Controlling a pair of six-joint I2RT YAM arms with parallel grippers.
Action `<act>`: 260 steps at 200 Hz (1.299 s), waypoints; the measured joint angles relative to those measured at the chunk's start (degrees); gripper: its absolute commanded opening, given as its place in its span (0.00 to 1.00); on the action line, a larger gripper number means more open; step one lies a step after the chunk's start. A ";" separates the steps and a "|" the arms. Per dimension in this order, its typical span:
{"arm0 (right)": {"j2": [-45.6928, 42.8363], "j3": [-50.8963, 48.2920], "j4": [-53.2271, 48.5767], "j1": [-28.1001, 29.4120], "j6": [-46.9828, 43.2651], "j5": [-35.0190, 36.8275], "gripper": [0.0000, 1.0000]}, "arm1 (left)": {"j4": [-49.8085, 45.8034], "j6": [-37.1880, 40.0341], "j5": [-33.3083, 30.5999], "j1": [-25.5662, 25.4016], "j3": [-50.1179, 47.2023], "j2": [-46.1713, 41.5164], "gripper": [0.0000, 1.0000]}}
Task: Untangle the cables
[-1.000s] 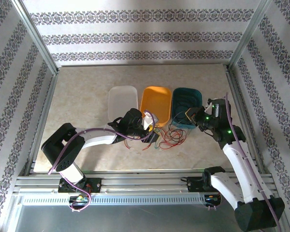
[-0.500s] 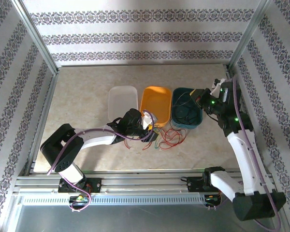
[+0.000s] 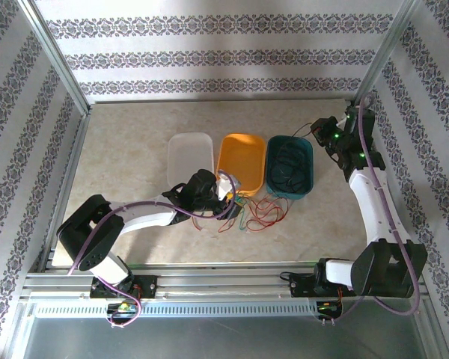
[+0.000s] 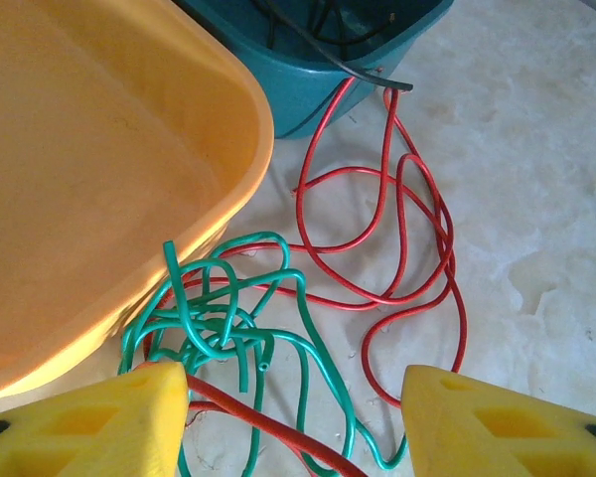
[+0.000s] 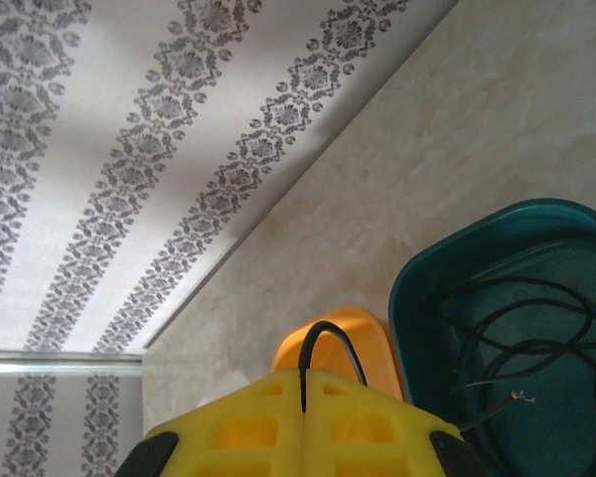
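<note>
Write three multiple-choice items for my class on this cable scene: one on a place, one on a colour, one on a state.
1. Where does most of the dark cable lie? A in the white tray; B in the teal tray; C on the bare table.
2. What colour is the cable tangled with the green cable in front of the left tool? A red; B white; C yellow.
3. The right tool is: A wide open; B shut on nothing; C shut on the dark cable.
Key: B, its loops sit inside the teal walls; A, a red cable crosses the green one; C, the cable sticks out between closed fingers.
</note>
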 measured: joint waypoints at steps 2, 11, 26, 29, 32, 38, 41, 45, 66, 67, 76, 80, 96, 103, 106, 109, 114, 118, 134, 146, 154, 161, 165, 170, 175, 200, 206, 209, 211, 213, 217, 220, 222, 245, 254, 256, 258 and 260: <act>0.00 -0.17 0.31 -0.13 0.22 0.00 0.02 | 0.00 0.02 0.00 0.00 -0.02 -0.02 0.58; 0.00 -0.90 1.36 -0.72 1.03 -0.04 0.02 | -0.24 0.02 -0.09 0.00 -0.09 -0.15 0.58; 0.02 -2.27 3.08 -1.68 2.47 -0.04 0.02 | -0.44 0.24 -0.20 0.00 -0.13 -0.26 0.58; 0.04 -2.56 3.37 -1.97 2.84 -0.07 0.02 | -0.46 0.28 -0.20 0.00 -0.13 -0.26 0.58; 0.07 -2.82 3.61 -2.21 3.06 -0.02 0.02 | -0.50 0.37 -0.20 0.00 -0.13 -0.26 0.58; 0.13 -3.37 4.39 -2.75 3.61 0.00 0.01 | -0.66 0.48 -0.20 0.00 -0.13 -0.26 0.59; 0.20 -3.61 4.70 -3.06 3.98 0.04 0.02 | -0.74 0.52 -0.20 0.00 -0.13 -0.26 0.59; 0.28 -3.98 5.27 -3.50 4.35 0.04 0.02 | -0.85 0.66 -0.20 0.00 -0.13 -0.26 0.58; 1.42 -5.42 8.61 -5.77 6.25 0.28 0.01 | -1.29 0.96 -0.24 0.00 -0.13 -0.37 0.58; 1.51 -5.44 8.74 -5.86 6.29 0.31 0.01 | -1.31 1.01 -0.26 0.00 -0.13 -0.42 0.58; 2.43 -5.55 10.08 -6.67 7.08 0.59 0.01 | -1.49 1.09 -0.39 0.00 -0.13 -0.59 0.58; 2.84 -5.55 10.75 -6.97 7.32 0.72 0.01 | -1.53 1.09 -0.39 0.00 -0.13 -0.66 0.58; 4.81 -5.55 13.05 -7.54 8.00 1.53 0.00 | -1.70 1.09 -0.46 0.00 -0.13 -0.98 0.59; 5.75 -5.55 13.92 -7.76 8.31 1.60 0.00 | -1.73 1.09 -0.61 0.00 -0.13 -1.11 0.58; 6.14 -5.55 14.27 -7.78 8.52 1.66 0.00 | -1.73 1.09 -0.63 0.00 -0.15 -1.18 0.59; 6.54 -5.55 14.62 -7.78 8.63 1.75 0.00 | -1.73 1.09 -0.72 0.00 -0.17 -1.22 0.59; 7.19 -5.55 15.13 -7.78 8.79 1.84 0.00 | -1.73 1.09 -0.83 0.00 -0.17 -1.33 0.59; 7.67 -5.55 15.50 -7.76 8.81 1.86 0.00 | -1.73 1.09 -0.90 0.00 -0.24 -1.36 0.59; 9.62 -5.55 16.87 -7.63 8.96 1.99 0.00 | -1.75 1.07 -1.22 0.00 -0.50 -1.53 0.59; 10.71 -5.55 17.31 -7.26 8.81 2.03 0.00 | -1.88 1.07 -1.29 0.00 -0.66 -1.60 0.59; 11.15 -5.55 17.42 -6.84 8.61 2.23 0.00 | -1.95 1.07 -1.29 0.00 -0.70 -1.60 0.59; 11.39 -5.55 17.46 -6.19 8.35 2.47 0.00 | -1.95 1.07 -1.31 0.00 -0.79 -1.60 0.59; 11.47 -5.55 17.51 -5.73 8.09 2.67 0.00 | -1.95 1.07 -1.36 0.00 -0.87 -1.64 0.59; 11.50 -5.57 17.57 -5.14 7.69 2.69 0.00 | -1.95 1.07 -1.44 0.00 -0.94 -1.64 0.59; 11.50 -5.68 17.75 -4.44 7.43 2.89 0.00 | -1.95 1.05 -1.44 0.00 -1.01 -1.66 0.59; 11.47 -7.52 19.04 -1.29 5.97 3.32 0.00 | -1.95 1.05 -1.44 0.00 -1.05 -1.66 0.59; 11.47 -8.31 19.19 -0.55 5.60 3.54 0.00 | -1.95 1.05 -1.44 0.00 -1.05 -1.66 0.59; 11.47 -8.70 19.19 -0.26 5.49 3.63 0.00 | -1.95 1.05 -1.44 0.00 -1.05 -1.66 0.59; 11.47 -8.98 19.23 -0.02 5.42 3.72 0.00 | -1.95 1.05 -1.44 0.00 -1.05 -1.66 0.59; 11.47 -9.18 19.21 0.13 5.29 3.76 0.00 | -1.95 1.05 -1.44 0.00 -1.05 -1.66 0.59; 11.47 -9.79 19.15 0.50 5.09 3.98 0.00 | -1.95 1.05 -1.44 0.00 -1.05 -1.66 0.59; 11.47 -10.21 19.12 0.76 4.96 4.15 0.00 | -1.95 1.05 -1.44 0.00 -1.05 -1.66 0.59; 11.47 -10.49 19.06 0.94 4.85 4.31 0.00 | -1.92 1.05 -1.44 0.00 -1.05 -1.66 0.59; 11.47 -13.49 18.25 1.99 4.17 5.68 0.00 | -1.95 1.05 -1.44 0.00 -1.05 -1.66 0.59; 11.47 -14.51 17.99 2.19 3.98 6.40 0.01 | -1.95 1.05 -1.46 0.00 -1.05 -1.66 0.59; 11.47 -14.75 17.86 2.29 3.96 6.54 0.01 | -1.95 1.05 -1.46 0.00 -1.05 -1.66 0.59; 11.47 -14.97 17.68 2.45 3.82 6.78 0.02 | -1.95 1.05 -1.46 0.00 -1.05 -1.66 0.59; 11.47 -15.17 17.55 2.56 3.80 7.13 0.02 | -1.95 1.05 -1.46 0.00 -1.05 -1.66 0.59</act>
